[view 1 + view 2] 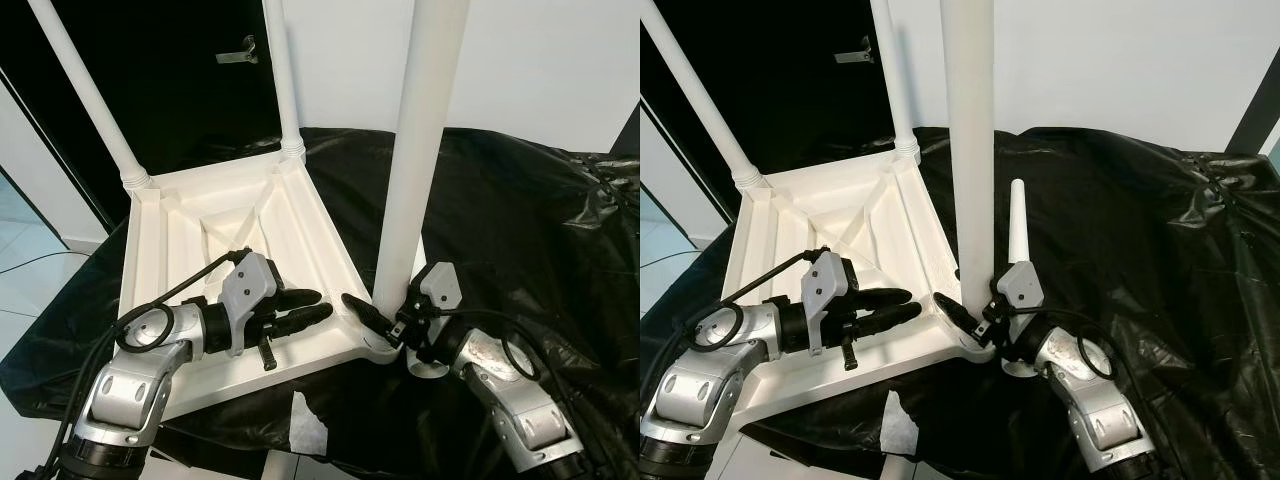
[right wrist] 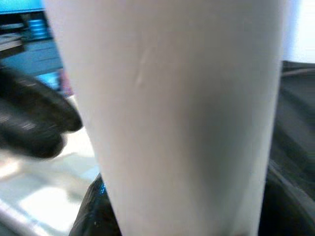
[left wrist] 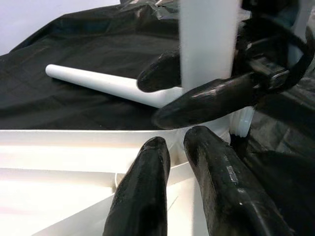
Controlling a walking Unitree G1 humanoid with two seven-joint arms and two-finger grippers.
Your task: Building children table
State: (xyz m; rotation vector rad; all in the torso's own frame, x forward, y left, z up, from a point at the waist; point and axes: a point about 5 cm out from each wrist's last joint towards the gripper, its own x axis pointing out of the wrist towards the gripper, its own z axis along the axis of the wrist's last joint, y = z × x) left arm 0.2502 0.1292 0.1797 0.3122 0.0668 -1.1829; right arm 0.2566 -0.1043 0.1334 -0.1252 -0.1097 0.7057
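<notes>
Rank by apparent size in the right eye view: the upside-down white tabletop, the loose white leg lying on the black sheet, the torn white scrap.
1. Upside-down white tabletop.
2. Loose white leg, foreshortened, so unsure.
3. Torn white scrap, looks similar; nearer the camera.

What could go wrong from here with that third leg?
1. The right gripper clamps the upright leg only near its base at the tabletop corner; the long leg could tilt and cross-thread or pop out.
2. The left gripper hovers over the tabletop with fingers nearly shut, not clamping; twisting the leg may slide the tabletop on the black sheet.
3. The spare leg lies just behind the right arm; it could get knocked away.
</notes>
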